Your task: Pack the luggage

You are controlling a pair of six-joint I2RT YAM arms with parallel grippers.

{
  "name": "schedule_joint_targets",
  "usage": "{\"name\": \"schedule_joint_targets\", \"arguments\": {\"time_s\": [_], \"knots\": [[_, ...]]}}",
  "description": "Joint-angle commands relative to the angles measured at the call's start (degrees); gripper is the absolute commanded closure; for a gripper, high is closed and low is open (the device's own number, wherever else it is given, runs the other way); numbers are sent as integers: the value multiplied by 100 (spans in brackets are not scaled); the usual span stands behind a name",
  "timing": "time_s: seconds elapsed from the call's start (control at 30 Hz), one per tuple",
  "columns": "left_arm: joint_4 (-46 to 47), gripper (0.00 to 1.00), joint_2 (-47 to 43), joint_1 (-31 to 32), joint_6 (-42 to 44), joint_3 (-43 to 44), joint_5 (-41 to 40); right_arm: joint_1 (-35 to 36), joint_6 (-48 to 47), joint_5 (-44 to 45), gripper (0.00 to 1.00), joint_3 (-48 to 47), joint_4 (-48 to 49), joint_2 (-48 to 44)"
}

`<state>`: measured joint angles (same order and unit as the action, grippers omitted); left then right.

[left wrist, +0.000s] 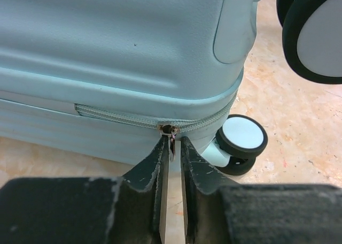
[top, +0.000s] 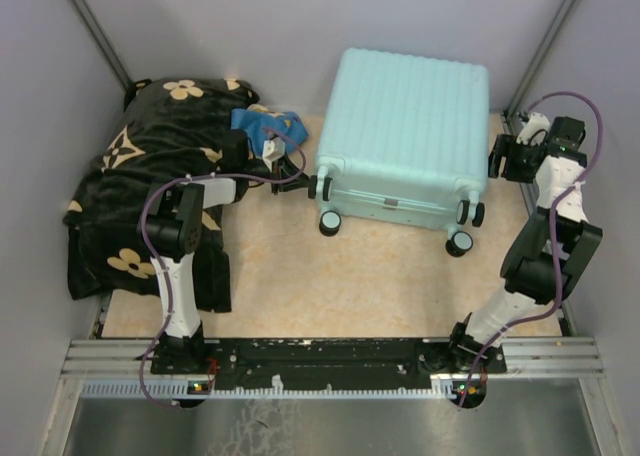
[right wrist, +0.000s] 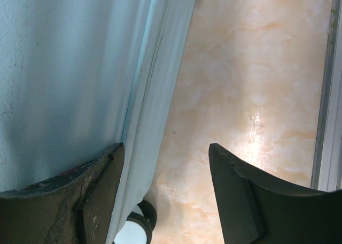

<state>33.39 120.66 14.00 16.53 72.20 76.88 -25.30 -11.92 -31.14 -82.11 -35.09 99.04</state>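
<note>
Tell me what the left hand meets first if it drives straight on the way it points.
The zipper pull, right at the tips of the left hand; just behind it lies the zipped seam of the luggage. Hardly any gap seems to remain.

White and black jointed arms [top: 176,286], looping purple cables [top: 572,94], scuffed black wedge-shaped fingers [left wrist: 147,173]

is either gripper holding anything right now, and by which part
The left gripper pinches the zipper pull of the suitcase, at the seam near a wheel. The right gripper is open beside the suitcase, gripping nothing.
</note>
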Motion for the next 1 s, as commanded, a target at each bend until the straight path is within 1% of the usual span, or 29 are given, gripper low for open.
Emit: {"name": "schedule_joint_targets", "arguments": {"time_s": [0.0,0.07,0.1,0.23,0.3,0.43,0.47,0.53,0.67,0.77,0.87,0.97], "knots": [[220,86,-153,102,13,-97,-248,280,17,-401,34,237,-427,-194],[210,98,-207,103,-7,-128,-270,280,49,-444,35,371,-397,-237],[201,100,-280,103,-19,-185,-303,289,112,-486,36,474,-368,-266],[34,100,-780,105,138,-643,-377,342,435,-710,40,1041,-60,-391],[-256,100,-1047,116,420,-937,-437,390,619,-783,41,1349,158,-573],[-928,100,-1596,231,1173,-1422,-760,547,923,-971,44,1832,560,-655],[-986,100,-1722,312,1272,-1578,-915,589,1016,-1021,44,1923,658,-667],[-792,100,-1950,464,1270,-1903,-1183,693,1164,-1115,46,2154,857,-672],[250,100,-2303,779,536,-2590,-1932,969,1472,-1290,50,2475,1319,-667],[957,100,-2448,991,-323,-2967,-2415,1190,1597,-1393,51,2659,1524,-746],[1359,100,-2439,1116,-1088,-3084,-2785,1326,1714,-1464,52,2820,1693,-805],[1678,100,-2438,1202,-1427,-3223,-2855,1446,1866,-1535,53,2970,1972,-849]]}}
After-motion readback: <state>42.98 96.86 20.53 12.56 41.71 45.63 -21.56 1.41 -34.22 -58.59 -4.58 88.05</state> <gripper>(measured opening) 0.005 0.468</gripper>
